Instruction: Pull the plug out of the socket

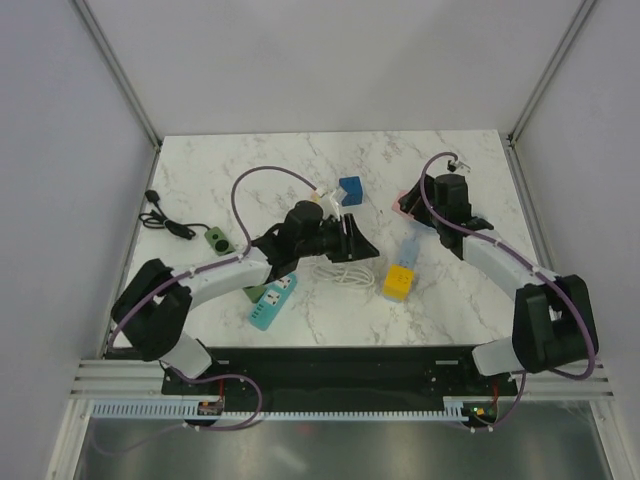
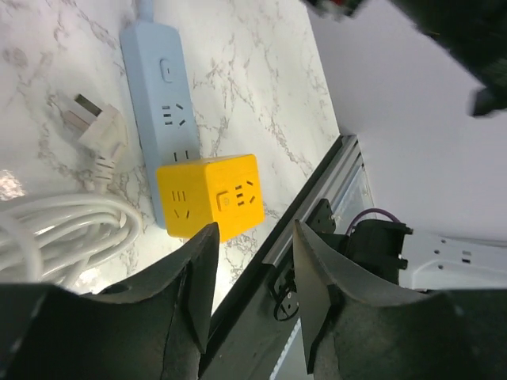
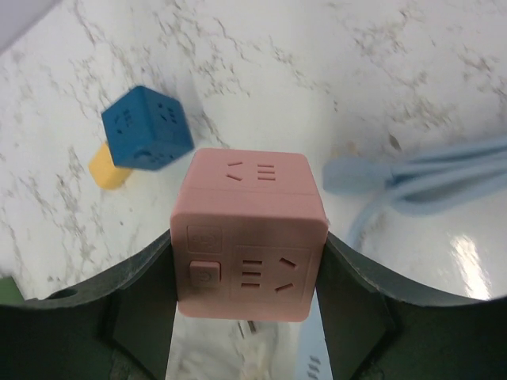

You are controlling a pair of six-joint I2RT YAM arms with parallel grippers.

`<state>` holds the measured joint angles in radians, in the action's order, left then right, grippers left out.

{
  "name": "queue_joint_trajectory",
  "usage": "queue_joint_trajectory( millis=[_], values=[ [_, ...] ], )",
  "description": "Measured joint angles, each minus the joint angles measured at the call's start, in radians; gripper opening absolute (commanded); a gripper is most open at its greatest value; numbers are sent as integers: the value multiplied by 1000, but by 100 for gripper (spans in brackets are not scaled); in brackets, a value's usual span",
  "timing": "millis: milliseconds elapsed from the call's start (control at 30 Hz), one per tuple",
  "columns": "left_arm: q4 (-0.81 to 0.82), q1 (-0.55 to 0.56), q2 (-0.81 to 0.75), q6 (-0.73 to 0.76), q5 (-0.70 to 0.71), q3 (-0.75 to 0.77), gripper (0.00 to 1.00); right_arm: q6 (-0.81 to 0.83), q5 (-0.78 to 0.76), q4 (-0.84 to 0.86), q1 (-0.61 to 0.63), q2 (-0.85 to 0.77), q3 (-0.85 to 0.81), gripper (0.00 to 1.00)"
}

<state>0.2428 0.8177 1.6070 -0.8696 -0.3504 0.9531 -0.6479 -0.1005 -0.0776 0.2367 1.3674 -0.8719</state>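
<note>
Left claw (image 2: 255,229) gap free; yellow cube (image 2: 210,195) just beyond. Pink cube (image 3: 249,198) fills right claw (image 3: 247,237).

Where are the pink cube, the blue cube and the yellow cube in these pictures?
pink cube (image 3: 253,269): right wrist view, on its front face, among the socket holes.
blue cube (image 3: 146,128): right wrist view, on its middle.
yellow cube (image 2: 238,198): left wrist view, on its right-hand face.

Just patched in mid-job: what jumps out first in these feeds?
The right claw clamps a pink cube socket just right of the table's centre, with a blue cube nearby. The left claw hangs open mid-table, facing a yellow cube socket sitting on the end of a pale blue power strip, with a white cable coiled beside it.
</note>
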Motion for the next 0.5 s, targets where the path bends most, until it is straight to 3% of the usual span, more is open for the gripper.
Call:
queue_joint_trajectory(
  millis=[233,500],
  values=[
    [-67,-80,-248,76,-7,-81,63,-89,30,333,-3,269,-13,0],
    [-110,-110,-354,113,-24,-190,61,-156,73,580,2,457,-16,0]
  ],
)
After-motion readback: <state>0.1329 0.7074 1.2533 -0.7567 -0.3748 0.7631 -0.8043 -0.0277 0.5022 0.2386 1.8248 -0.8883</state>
